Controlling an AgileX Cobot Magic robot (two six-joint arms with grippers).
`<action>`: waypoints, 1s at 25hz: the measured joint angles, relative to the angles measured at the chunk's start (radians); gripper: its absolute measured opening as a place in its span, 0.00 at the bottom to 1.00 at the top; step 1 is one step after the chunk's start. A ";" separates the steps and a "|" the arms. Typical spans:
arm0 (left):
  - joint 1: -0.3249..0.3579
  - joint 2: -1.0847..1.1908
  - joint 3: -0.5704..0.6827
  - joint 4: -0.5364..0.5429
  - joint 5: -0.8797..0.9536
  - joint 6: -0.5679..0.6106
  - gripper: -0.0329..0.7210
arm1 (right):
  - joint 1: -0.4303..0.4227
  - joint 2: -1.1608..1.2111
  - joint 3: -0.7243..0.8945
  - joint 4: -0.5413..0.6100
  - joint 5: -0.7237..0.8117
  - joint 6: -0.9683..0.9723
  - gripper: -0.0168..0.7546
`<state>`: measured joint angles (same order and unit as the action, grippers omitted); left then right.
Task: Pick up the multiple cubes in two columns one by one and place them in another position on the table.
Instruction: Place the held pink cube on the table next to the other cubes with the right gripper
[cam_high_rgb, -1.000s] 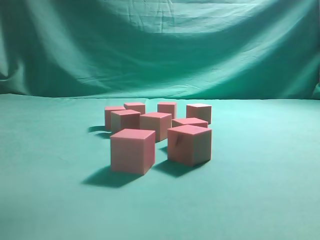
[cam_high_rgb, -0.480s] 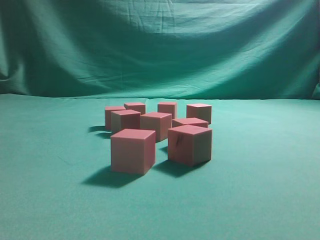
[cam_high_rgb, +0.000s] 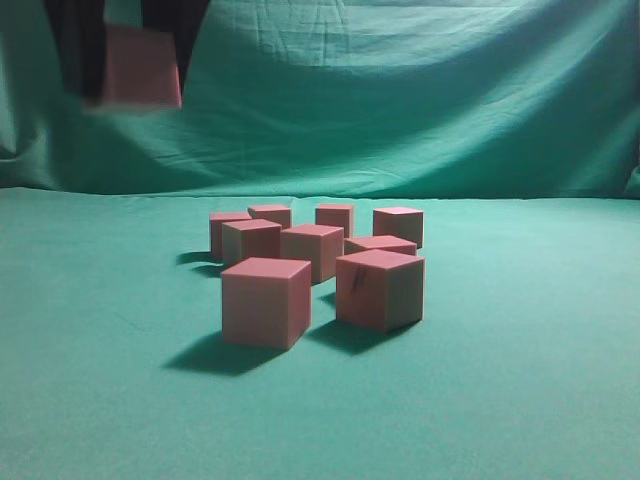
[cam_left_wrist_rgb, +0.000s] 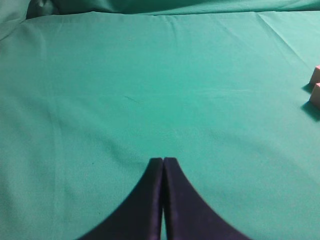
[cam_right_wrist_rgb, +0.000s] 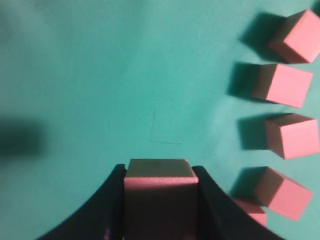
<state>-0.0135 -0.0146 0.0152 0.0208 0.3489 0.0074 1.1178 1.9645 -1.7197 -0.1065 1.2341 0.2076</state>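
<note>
Right gripper (cam_right_wrist_rgb: 159, 200): dark fingers clamped on either side of one pink cube (cam_right_wrist_rgb: 159, 197), which fills the gap between them. In the exterior view this held cube (cam_high_rgb: 141, 66) hangs high at upper left, blurred, against the draped green backdrop (cam_high_rgb: 420, 100), well above the table (cam_high_rgb: 520, 380).

Below the held cube, right wrist view: bare green cloth, faint crease marks, a soft dark shadow at far left. Nothing lies directly beneath it.

To its right, a column of four loose cubes (cam_right_wrist_rgb: 285, 135) on the cloth, each apart from the next; a fifth peeks out just beside the right finger.

Exterior view: the cluster (cam_high_rgb: 315, 265) sits mid-table; the near-right cube (cam_high_rgb: 379, 289) carries a small dark mark.

Left gripper (cam_left_wrist_rgb: 163, 162): fingertips pressed together, holding nothing, over bare cloth. Two cube edges (cam_left_wrist_rgb: 315, 85) at far right, close together.
</note>
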 joint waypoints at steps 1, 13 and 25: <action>0.000 0.000 0.000 0.000 0.000 0.000 0.04 | 0.004 0.014 0.000 -0.005 -0.004 0.013 0.36; 0.000 0.000 0.000 0.000 0.000 0.000 0.04 | -0.008 0.077 0.104 -0.027 -0.159 0.027 0.36; 0.000 0.000 0.000 0.000 0.000 0.000 0.04 | -0.008 0.081 0.179 -0.027 -0.269 0.046 0.36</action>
<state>-0.0135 -0.0146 0.0152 0.0208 0.3489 0.0074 1.1095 2.0459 -1.5408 -0.1338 0.9656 0.2533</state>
